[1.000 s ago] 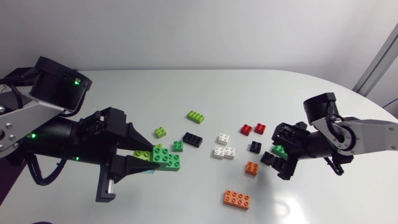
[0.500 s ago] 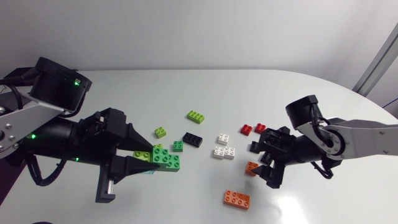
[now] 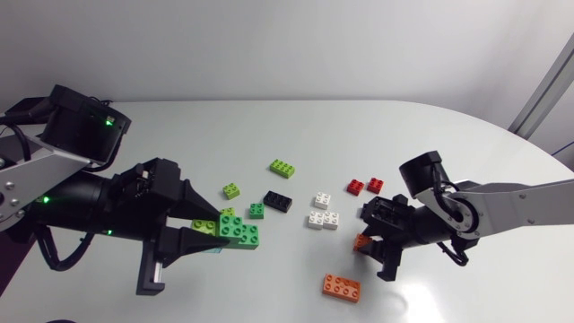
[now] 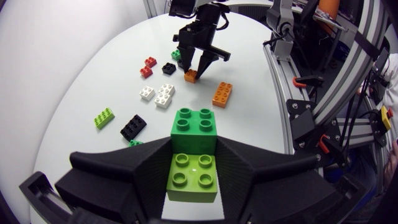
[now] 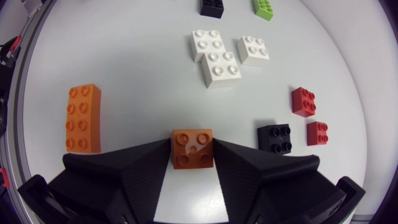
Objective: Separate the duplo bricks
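My left gripper hovers over the table's left half, shut on a stack of joined bricks. A light green brick sits between its fingers, and a dark green brick juts out past the tips. At the right my right gripper is down at the table with a small orange brick between its fingers. Both fingers press against that brick's sides.
A long orange brick lies near the front edge. Three white bricks, two red ones, a black brick, a small black one and loose green bricks are scattered across the middle.
My right gripper has moved left to the small orange brick and closed on it. The left arm and its green stack have stayed put.
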{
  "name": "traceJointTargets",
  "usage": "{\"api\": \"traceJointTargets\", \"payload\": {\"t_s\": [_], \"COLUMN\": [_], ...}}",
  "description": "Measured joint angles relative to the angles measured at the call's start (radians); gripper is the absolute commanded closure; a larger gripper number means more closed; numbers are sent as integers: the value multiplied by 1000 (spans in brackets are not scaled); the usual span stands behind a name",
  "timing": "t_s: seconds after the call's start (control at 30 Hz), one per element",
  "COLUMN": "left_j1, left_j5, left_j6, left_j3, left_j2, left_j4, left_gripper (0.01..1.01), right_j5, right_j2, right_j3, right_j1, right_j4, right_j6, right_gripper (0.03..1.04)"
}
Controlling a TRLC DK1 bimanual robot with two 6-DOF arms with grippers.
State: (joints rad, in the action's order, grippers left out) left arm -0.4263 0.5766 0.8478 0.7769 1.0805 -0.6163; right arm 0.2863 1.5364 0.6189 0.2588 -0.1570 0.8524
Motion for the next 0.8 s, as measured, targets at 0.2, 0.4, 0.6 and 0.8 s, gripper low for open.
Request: {"api": "traceJointTargets", "payload": {"t_s": [0.2,0.4,0.6,0.8], "left_j1": [-1,-1,-1,20], "left_j5": [0,0,0,-1], "left_j6": [0,0,-3,-3], "left_j3": [0,0,-2,-16], "left_j2": [-1,-5,-29,-68], "left_j4": [-1,-3,-9,-20], "left_gripper": [711,711,711,711], "right_j5": [26,20,-29,-45], "right_j2": [-18,-17,45,149], "right_j3": [-3,38,155,253], "right_j1": [77,220,381,481], "right_j4": [-9,-27,-41,-57], "right_j6": [-21,-82,-136,-158], "right_gripper": [782,782,780,779]}}
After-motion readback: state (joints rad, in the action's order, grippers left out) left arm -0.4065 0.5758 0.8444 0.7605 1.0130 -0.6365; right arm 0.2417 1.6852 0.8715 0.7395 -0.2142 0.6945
